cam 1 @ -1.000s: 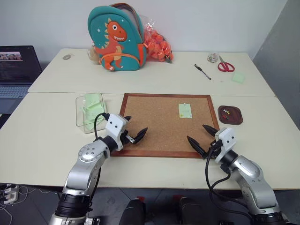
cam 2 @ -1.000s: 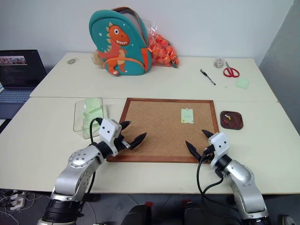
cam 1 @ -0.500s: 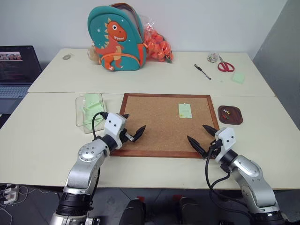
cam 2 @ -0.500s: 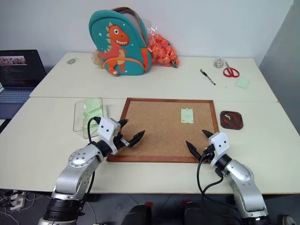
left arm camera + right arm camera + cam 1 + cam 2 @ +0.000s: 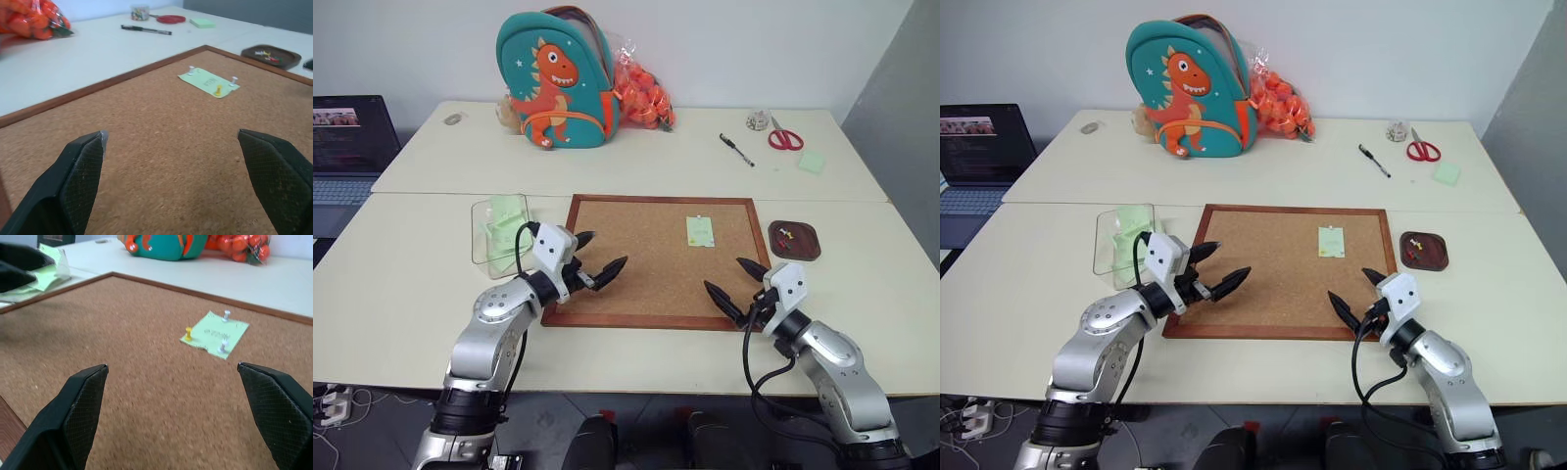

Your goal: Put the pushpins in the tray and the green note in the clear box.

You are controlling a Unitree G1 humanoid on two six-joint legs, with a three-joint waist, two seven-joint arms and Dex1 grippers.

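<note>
On the cream table, our left gripper and right gripper hang spread and empty over the cork board. Three pushpins fix the green note; tray right, clear box left.

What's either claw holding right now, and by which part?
Nothing. The left claw and right claw are open and empty above the cork board; the green note is pinned there.
</note>
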